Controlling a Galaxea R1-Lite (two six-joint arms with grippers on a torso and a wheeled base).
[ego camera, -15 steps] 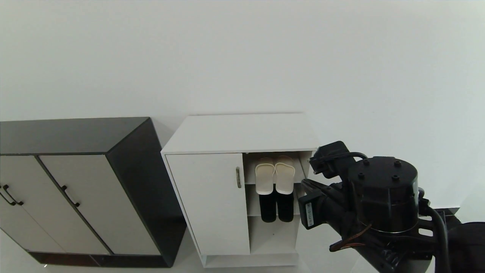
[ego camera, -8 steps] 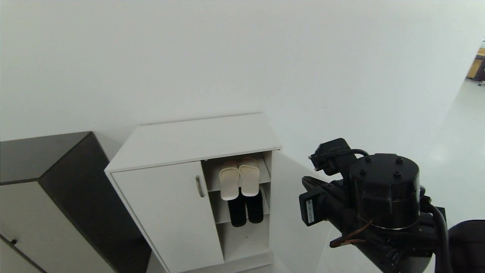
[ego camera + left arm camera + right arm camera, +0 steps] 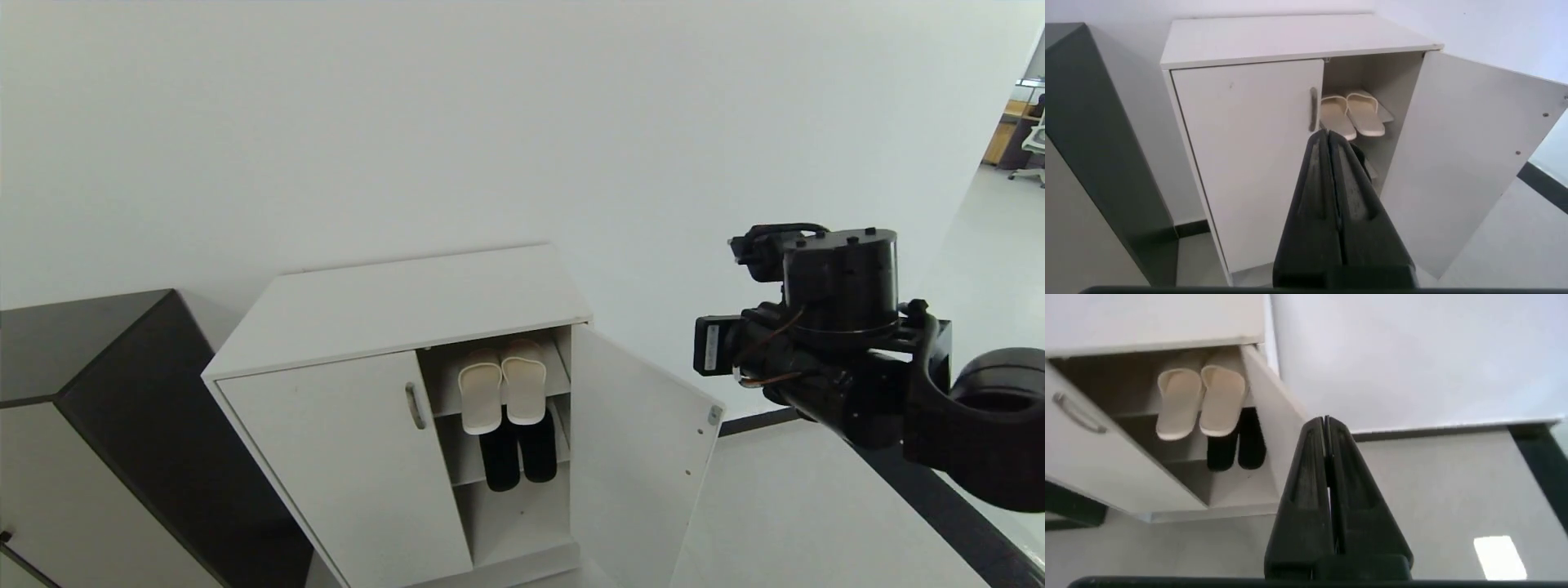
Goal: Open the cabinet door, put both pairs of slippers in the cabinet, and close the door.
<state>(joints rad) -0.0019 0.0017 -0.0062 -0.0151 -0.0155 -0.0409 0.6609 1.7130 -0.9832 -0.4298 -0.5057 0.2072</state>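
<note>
Open cabinet door (image 3: 637, 457) was judged liable to be knocked wider by a misaimed push; left gripper (image 3: 1328, 137) and right gripper (image 3: 1327, 425) were pinched together

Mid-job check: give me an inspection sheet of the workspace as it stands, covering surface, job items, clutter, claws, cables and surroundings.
Surface: pale floor.
Job's things: white cabinet; right door swung open, left door shut; white slippers on the upper shelf, black slippers on the shelf below, both pairs jutting past the shelf fronts.
Clutter: nothing seen.
Claws: left claw shut, empty, facing the cabinet; right claw shut, empty, not touching the door.
Cables: thin wires at the right arm's wrist, away from the door.
Surroundings: white wall; dark cabinet beside the white one.
</note>
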